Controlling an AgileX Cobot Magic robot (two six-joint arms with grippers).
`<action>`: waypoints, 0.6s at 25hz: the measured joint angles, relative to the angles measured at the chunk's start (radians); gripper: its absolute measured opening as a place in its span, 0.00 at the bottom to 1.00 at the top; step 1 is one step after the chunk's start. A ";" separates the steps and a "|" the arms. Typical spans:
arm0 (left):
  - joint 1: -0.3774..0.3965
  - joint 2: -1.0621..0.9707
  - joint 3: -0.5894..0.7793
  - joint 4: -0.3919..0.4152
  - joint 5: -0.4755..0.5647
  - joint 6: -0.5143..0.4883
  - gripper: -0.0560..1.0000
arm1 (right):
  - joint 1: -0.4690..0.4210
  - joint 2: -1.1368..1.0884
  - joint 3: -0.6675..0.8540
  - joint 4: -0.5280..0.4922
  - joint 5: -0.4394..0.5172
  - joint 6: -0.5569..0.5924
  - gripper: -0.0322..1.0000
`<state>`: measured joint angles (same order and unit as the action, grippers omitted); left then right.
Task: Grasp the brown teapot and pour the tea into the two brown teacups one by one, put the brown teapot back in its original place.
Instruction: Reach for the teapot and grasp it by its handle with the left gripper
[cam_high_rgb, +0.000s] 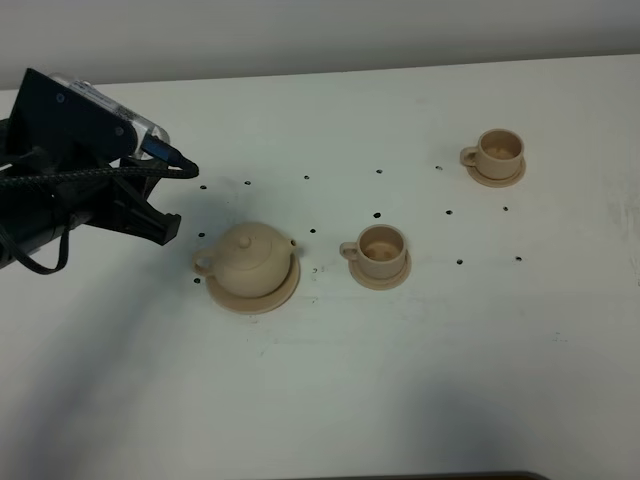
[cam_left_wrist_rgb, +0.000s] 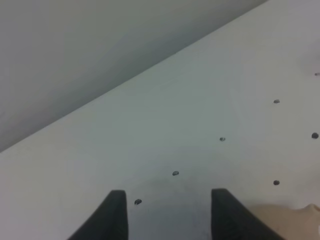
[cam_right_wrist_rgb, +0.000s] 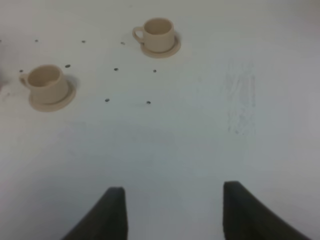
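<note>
Exterior high: The teapot (cam_high_rgb: 250, 255) stands upright with its lid on, seated on the wide saucer (cam_high_rgb: 262, 300), left of centre on the table (cam_high_rgb: 400, 380). The near cup (cam_high_rgb: 382, 248) stands on a small saucer (cam_high_rgb: 378, 281) at 3 o'clock of the teapot, apart from it. The far cup (cam_high_rgb: 498, 150) is at 2 o'clock of the near cup, well apart. The left arm (cam_high_rgb: 70, 170) hangs at 10 o'clock of the teapot, not touching it.

Left wrist: The left gripper (cam_left_wrist_rgb: 172, 217) has its jaws apart with nothing between them, over bare table. A tan edge (cam_left_wrist_rgb: 292, 220) shows beside one finger; teapot or saucer, cannot tell.

Right wrist: The right gripper (cam_right_wrist_rgb: 172, 215) has its jaws apart and empty. Both cups are upright ahead, well apart from it.
</note>
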<state>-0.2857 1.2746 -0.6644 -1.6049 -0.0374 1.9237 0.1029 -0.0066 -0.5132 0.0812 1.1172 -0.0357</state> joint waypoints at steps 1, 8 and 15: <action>-0.006 0.009 0.000 0.009 -0.006 -0.001 0.45 | 0.000 0.000 0.000 0.000 0.000 0.000 0.44; -0.017 0.067 0.000 0.013 0.014 -0.006 0.44 | 0.000 0.000 0.000 0.000 0.000 0.000 0.44; -0.037 0.131 0.000 0.016 0.054 -0.006 0.42 | 0.000 0.000 0.000 0.000 0.000 0.000 0.44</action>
<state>-0.3225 1.4052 -0.6647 -1.5886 0.0161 1.9177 0.1029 -0.0066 -0.5132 0.0812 1.1172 -0.0357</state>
